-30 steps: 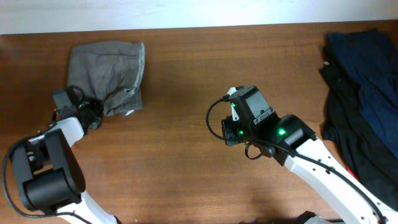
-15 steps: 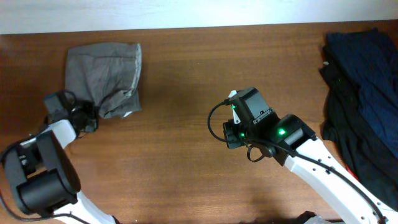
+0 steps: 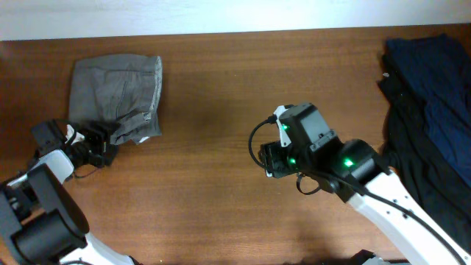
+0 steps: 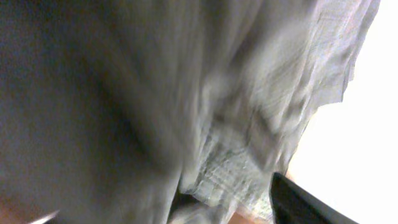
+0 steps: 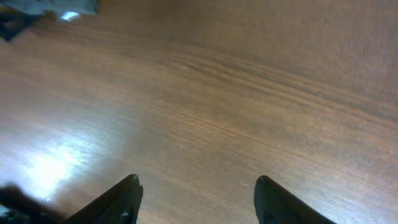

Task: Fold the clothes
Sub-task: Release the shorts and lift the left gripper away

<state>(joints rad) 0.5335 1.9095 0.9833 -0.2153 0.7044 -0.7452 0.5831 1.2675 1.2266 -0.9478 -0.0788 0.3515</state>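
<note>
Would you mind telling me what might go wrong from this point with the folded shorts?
1. The left end effector sits at the lower corner of the folded shorts, with cloth filling its wrist view; pulling away might snag the fabric and spoil the fold.
2. The right arm lies close beside the dark garments; a wide swing could drag them.

Looks like a robotics lab — wooden table (image 3: 213, 88), white robot arms (image 3: 386, 199), heaped dark garments (image 3: 430, 110).
</note>
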